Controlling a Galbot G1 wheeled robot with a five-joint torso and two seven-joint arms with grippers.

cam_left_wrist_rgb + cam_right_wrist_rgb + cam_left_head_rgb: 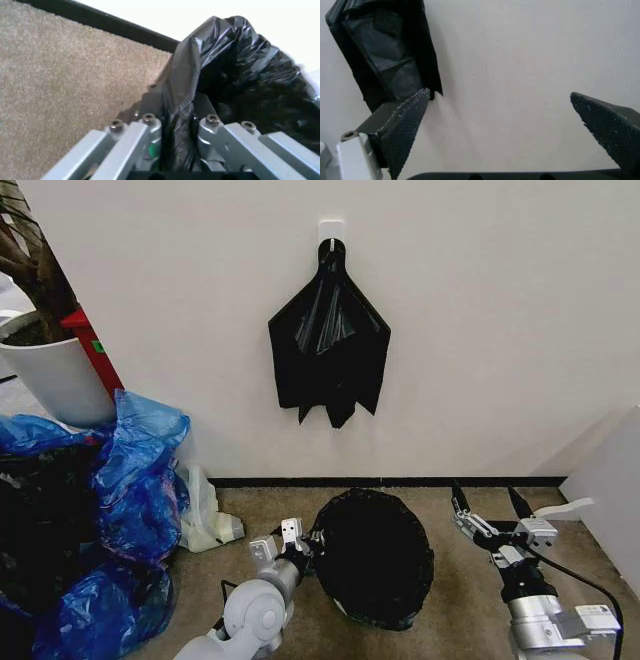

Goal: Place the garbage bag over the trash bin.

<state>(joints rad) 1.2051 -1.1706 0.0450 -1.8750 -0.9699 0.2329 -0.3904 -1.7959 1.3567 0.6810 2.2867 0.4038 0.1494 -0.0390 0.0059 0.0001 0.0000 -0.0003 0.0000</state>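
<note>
Black and shiny, the garbage bag sits on the carpet floor, right beside the left end effector, which is clenched on its edge. The right end effector is released, fingers wide apart, well off to the bag's other side. No writing can be read.

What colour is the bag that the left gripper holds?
Glossy black. The bag shows best in the left wrist view, pinched in the left gripper.

Blue plastic bags, white plant pot, hanging black bundle.
</note>
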